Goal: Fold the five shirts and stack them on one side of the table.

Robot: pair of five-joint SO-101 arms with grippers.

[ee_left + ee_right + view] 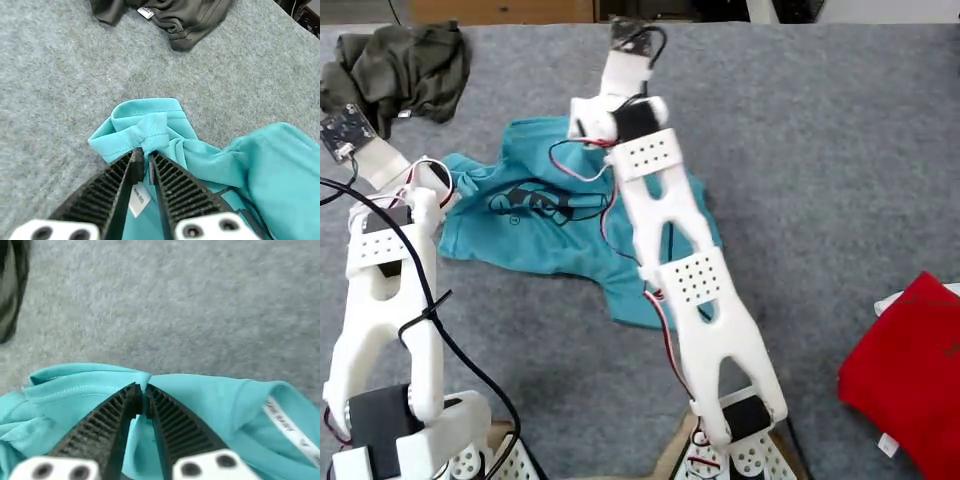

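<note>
A teal shirt [545,225] with a dark chest print lies crumpled at the middle of the grey table. My left gripper [142,159] is shut on a bunched edge of the teal shirt [150,125], at its left side in the high view. My right gripper [141,390] is shut on the far edge of the teal shirt [210,400], near the collar label. In the high view the right arm [665,230] stretches across the shirt. A dark olive shirt [405,65] sits crumpled at the far left corner. A red shirt [910,370] lies folded at the right edge.
The dark olive shirt [175,17] lies just beyond the teal one in the left wrist view. Cables [420,300] run along the left arm. Bare grey carpet [820,150] covers the far right of the table.
</note>
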